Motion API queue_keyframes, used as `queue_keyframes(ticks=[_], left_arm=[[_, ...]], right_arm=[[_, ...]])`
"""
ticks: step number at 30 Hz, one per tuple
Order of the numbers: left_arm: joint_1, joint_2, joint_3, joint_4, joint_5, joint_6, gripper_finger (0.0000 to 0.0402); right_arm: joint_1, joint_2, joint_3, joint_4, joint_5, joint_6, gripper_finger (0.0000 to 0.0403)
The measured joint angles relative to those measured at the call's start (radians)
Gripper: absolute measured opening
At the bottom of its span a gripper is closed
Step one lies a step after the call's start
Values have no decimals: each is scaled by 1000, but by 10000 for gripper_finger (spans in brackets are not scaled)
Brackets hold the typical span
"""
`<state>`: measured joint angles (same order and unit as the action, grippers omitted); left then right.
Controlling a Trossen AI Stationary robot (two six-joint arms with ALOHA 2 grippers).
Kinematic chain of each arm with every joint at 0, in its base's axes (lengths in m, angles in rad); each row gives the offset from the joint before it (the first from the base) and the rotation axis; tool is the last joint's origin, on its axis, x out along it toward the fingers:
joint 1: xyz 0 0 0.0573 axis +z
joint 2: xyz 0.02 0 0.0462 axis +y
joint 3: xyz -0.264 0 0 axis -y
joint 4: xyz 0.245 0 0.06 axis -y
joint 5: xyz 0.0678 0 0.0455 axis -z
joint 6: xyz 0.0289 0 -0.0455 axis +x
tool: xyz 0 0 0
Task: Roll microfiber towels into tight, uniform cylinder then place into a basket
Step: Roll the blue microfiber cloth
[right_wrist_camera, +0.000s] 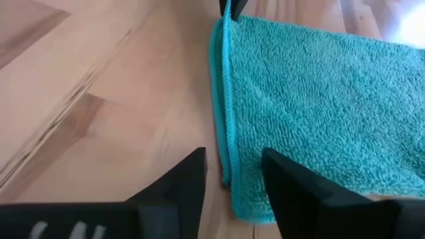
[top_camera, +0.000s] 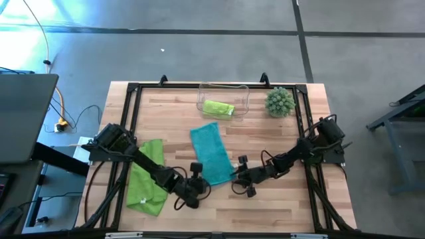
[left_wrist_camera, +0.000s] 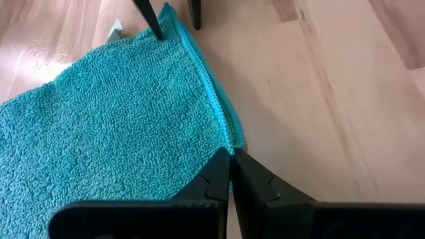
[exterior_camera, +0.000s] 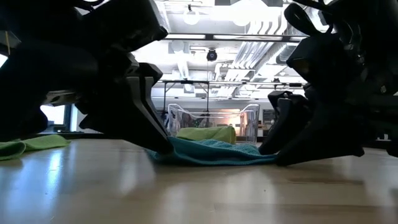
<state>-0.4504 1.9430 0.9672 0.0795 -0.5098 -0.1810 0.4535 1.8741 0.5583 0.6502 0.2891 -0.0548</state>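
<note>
Bright ceiling lights point(exterior_camera: 249, 11) backlight the low view, leaving both arms as black silhouettes, while glare whitens the floor point(top_camera: 20, 33) at the high view's corner.

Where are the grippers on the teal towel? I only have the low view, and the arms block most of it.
Observer: The left gripper is shut on the teal towel at its near corner hem.
Operator: And the right one?
Observer: The right gripper is open, its fingers straddling the hem at the other near corner.
Operator: Anything in the basket yet?
Observer: Yes, one rolled green towel lies in the basket; another green towel lies unrolled under the left arm.
</note>
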Motion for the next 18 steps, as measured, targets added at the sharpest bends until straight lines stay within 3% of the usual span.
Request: queue_keyframes(ticks=[10, 18], left_arm=[[-26, -1, 0, -5, -1, 0, 3], [-29, -3, 1, -1, -8, -62, 3]], right_arm=[[-3, 12, 0, 1, -43, 34, 13], [-7, -84, -8, -38, -58, 81, 8]])
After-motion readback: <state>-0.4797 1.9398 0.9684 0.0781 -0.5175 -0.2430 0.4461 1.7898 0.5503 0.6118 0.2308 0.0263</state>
